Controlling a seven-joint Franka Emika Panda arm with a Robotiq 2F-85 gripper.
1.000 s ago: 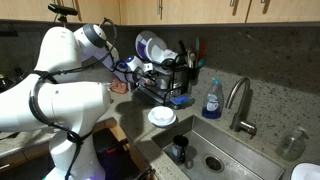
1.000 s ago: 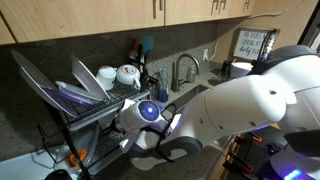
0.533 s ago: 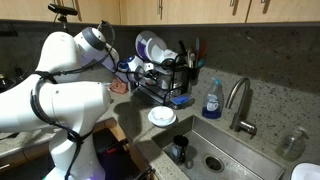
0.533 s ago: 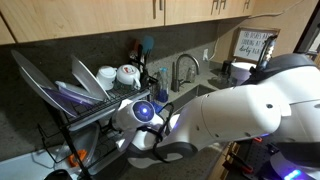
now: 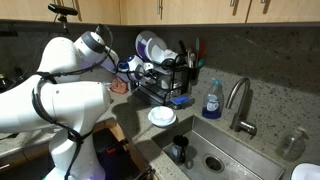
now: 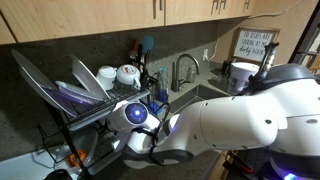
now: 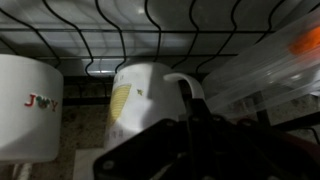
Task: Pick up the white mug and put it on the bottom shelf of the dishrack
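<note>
**Mug under the rack wires, gripper hard to read**

Wrist view has a white mug [image 7: 140, 100] in the middle for me right now. It stands upright under the black wire grid of the dishrack [image 5: 165, 78], with its handle [image 7: 186, 88] turned to the right and a pale yellow patch on its side. The gripper [image 7: 192, 128] comes in dark from the bottom edge and sits right up against the handle side of the mug. I honestly can't tell whether it's clamped on or loose, since the fingers are just a black blob down there. I also can't make out whether the mug's base rests on the bottom shelf [image 5: 158, 93], because the gripper hides it.

Just left of it is a second mug [image 7: 28, 100] with coloured letters, close but not touching. On the right is a tilted clear plastic tub [image 7: 285, 65] with something orange on it.

In an exterior view the arm [image 5: 70, 95] reaches to the side of the rack. Plates [image 5: 150, 45] stand up top and a white bowl [image 5: 162, 117] sits on the counter [image 5: 190, 122] in front. A blue soap bottle [image 5: 212, 100] stands near the faucet [image 5: 238, 105].
</note>
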